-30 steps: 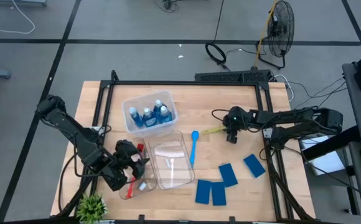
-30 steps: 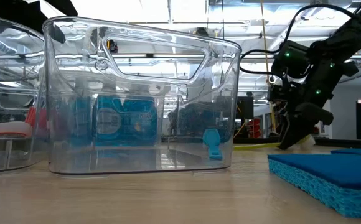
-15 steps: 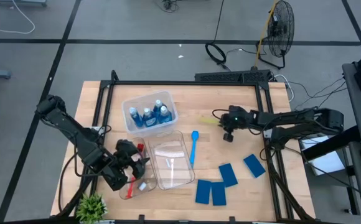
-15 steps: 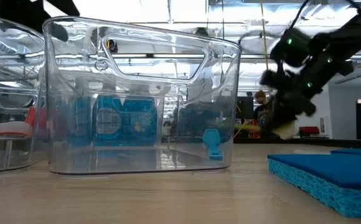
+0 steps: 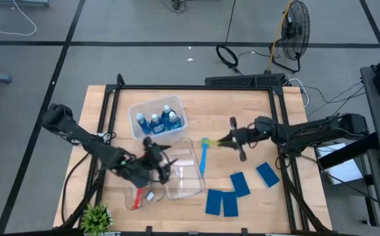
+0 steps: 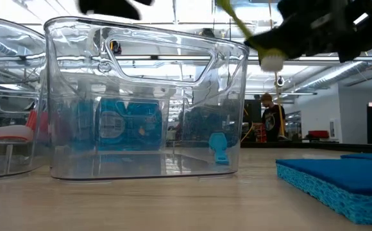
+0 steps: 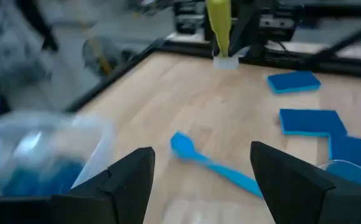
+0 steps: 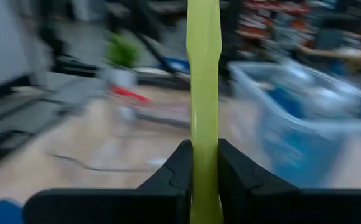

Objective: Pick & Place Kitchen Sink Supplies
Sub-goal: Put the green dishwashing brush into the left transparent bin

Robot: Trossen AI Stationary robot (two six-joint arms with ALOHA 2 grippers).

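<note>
The left arm reaches from the table's left edge toward its middle, its left gripper (image 5: 158,159) raised above the surface with fingers (image 7: 131,180) spread wide. The right arm stretches in from the right edge, raised and nearly level, its right gripper (image 5: 232,138) pointing toward the centre, fingers (image 8: 177,168) clamped tight.

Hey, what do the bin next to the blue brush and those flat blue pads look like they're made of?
The bin looks like clear, glossy hard plastic: you see straight through its walls, which carry bright reflections. The pads look like sponge foam, matte: the near one in the low view has a rough, porous edge.
</note>
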